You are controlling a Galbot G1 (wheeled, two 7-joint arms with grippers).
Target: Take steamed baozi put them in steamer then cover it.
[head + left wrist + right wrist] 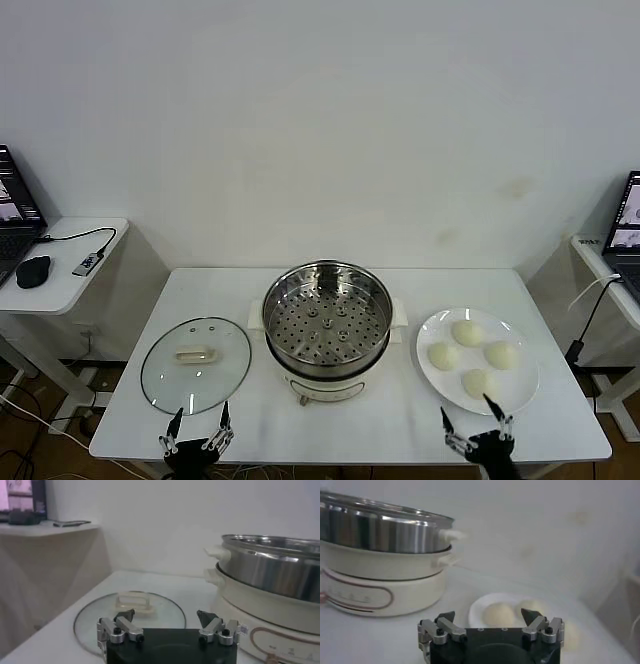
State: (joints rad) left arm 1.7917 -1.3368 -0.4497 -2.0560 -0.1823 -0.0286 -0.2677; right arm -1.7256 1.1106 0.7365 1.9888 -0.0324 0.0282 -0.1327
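Note:
Several cream-white steamed baozi (466,332) lie on a white plate (528,385) at the table's right. The steamer (327,330), a steel pot with a perforated tray on a white base, stands at the middle with nothing in it. Its cover (196,362), a glass lid with a cream handle, lies flat to the left. My left gripper (200,420) hovers open at the front edge, just before the cover (130,615). My right gripper (470,420) is open at the front edge, just before the plate; a baozi (499,614) shows beyond its fingers. Both grippers (166,616) (487,615) hold nothing.
The white table (400,425) carries only these things. A side desk (60,280) with a laptop, mouse and cable stands at the far left. Another desk (610,270) with a laptop is at the far right. A white wall closes the back.

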